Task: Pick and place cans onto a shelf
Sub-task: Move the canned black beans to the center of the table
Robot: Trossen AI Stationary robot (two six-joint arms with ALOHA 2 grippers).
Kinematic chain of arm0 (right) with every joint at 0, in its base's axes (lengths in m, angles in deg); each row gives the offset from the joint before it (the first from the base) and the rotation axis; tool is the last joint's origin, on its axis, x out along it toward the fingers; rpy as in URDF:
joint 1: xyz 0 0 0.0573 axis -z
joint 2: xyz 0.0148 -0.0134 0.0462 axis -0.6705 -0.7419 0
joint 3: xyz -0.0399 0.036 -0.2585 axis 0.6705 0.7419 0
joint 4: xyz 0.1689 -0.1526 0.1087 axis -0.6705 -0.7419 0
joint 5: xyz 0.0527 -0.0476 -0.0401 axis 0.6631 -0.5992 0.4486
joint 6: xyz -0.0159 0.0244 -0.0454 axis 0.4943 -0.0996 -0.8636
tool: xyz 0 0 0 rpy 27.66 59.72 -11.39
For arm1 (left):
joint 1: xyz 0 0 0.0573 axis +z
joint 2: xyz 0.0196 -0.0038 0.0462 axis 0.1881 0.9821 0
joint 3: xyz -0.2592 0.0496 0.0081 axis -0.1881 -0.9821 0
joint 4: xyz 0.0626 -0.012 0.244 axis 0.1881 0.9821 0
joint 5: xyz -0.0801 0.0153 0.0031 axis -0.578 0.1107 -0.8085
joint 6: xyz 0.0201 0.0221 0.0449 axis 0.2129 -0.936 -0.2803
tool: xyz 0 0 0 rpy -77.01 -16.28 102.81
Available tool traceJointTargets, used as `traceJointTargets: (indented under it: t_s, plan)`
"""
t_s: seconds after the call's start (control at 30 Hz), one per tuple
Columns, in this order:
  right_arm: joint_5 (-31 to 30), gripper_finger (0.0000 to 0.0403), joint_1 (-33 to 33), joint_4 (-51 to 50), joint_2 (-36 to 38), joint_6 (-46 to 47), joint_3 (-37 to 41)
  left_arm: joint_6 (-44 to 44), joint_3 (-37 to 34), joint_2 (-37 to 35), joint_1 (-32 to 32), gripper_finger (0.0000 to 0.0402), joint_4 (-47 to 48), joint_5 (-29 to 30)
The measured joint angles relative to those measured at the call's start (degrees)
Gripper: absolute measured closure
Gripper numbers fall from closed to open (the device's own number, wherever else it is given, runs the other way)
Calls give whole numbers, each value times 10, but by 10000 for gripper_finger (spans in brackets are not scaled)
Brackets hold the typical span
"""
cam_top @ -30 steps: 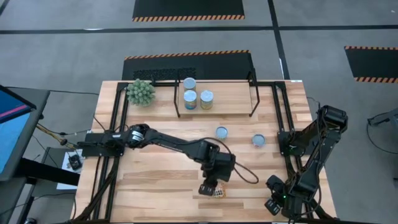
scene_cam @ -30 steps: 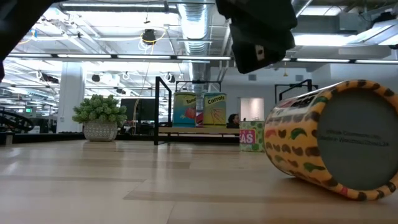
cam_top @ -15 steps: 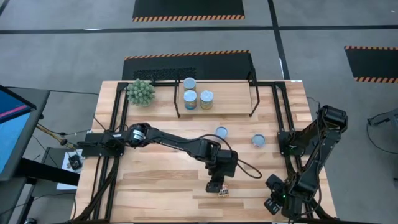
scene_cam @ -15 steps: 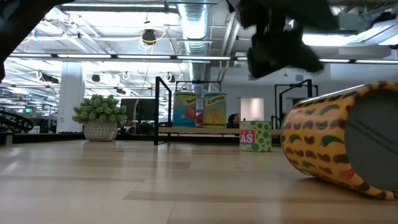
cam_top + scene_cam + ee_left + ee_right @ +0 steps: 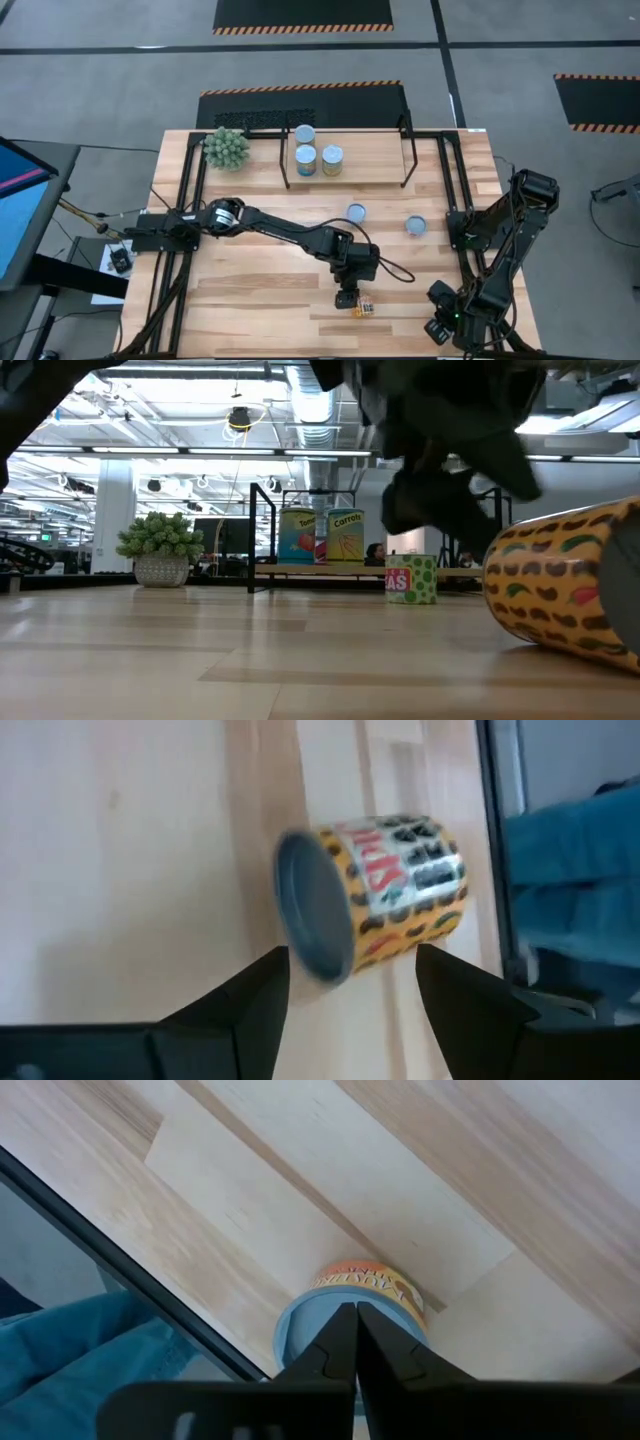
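- We find the left gripper (image 5: 349, 297) low over the near part of the table (image 5: 250, 290), its fingers (image 5: 245, 1000) about half open and holding nothing.
- The toppled can (image 5: 372, 890) lies on its side just ahead of those fingers; in the left wrist view its length sits roughly between the two tips, not yet enclosed (no contact that we can see).
- Its long axis runs flat along the board, one round grey end turned toward the wrist camera, so we judge the jaws would close roughly along the can's length, toward its ends.
- From above, this can shows beside the left gripper near the table's front edge, and large at the right of the low view.
- The left arm is clearly nearer; the right gripper (image 5: 355, 1342) rests at the table's right front corner, fingertips pressed together, empty, with another can (image 5: 352, 1305) beyond them.
- Three cans (image 5: 318, 153) already stand on the shelf (image 5: 380, 170); two more (image 5: 356, 212) stand upright before it.
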Motion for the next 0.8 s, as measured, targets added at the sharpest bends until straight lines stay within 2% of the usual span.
traceJointTargets:
  t_s: [0.13, 0.57, 0.8]
  plan:
    - [0, 384, 0, 0, 0, 0, 0, 7, 3, -2, -2, 196, -36, -7]
    - [0, 378, 0, 0, 0, 0, 0, -4, 2, -2, -16, 196, -39, 37]
    - [0, 384, 0, 0, 0, 0, 0, -4, -12, -2, -16, 196, -58, 37]
